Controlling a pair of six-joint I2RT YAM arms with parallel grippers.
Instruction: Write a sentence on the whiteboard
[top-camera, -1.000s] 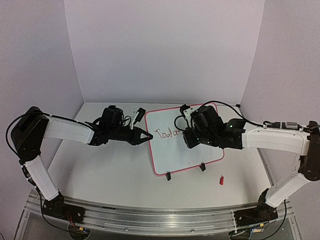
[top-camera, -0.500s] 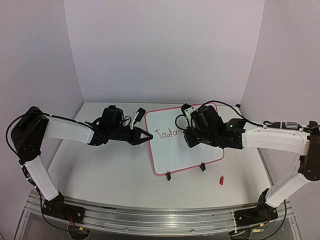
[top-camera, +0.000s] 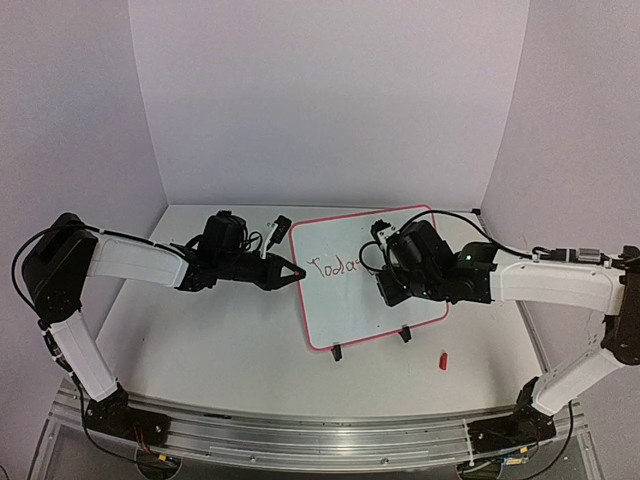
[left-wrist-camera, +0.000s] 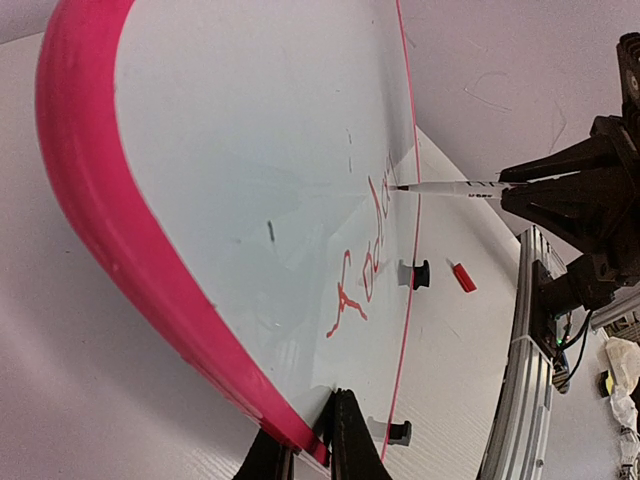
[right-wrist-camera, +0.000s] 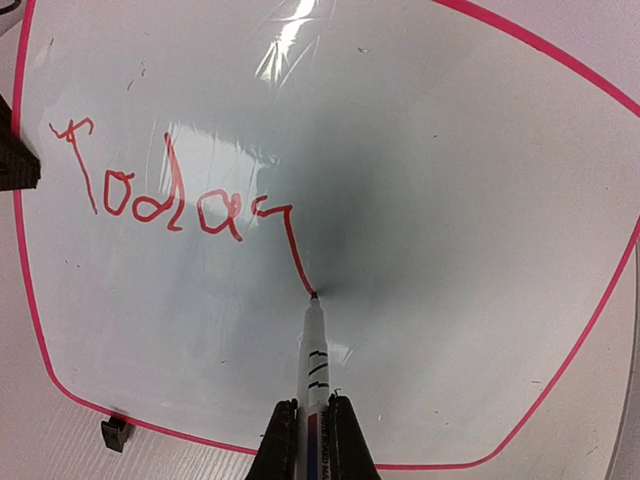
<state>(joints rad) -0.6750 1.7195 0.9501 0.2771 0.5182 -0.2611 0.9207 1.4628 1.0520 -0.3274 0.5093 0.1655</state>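
Note:
The whiteboard (top-camera: 350, 305) stands tilted on its stand at mid-table, white with a pink frame (left-wrist-camera: 90, 190). My left gripper (top-camera: 300, 272) is shut on the board's left edge, its jaws pinching the frame (left-wrist-camera: 315, 415). Red handwriting, the start of the sentence (right-wrist-camera: 150, 205), reads "Today" along the top; it also shows in the top view (top-camera: 333, 266). My right gripper (right-wrist-camera: 310, 405) is shut on a white marker (right-wrist-camera: 316, 350), whose tip touches the board at the bottom of the last letter's long tail. From the left wrist, the marker (left-wrist-camera: 450, 187) reaches in from the right.
A red marker cap (top-camera: 442, 360) lies on the table right of the board's front. The stand's black feet (top-camera: 337, 352) poke out under the board's near edge. A small black object (top-camera: 281, 228) sits behind the board's right corner. A metal rail (top-camera: 320, 435) runs along the table's near edge.
My right gripper has slid right and toward the near edge with the marker, drawing the last letter's tail downward. The left arm and the board have not moved.

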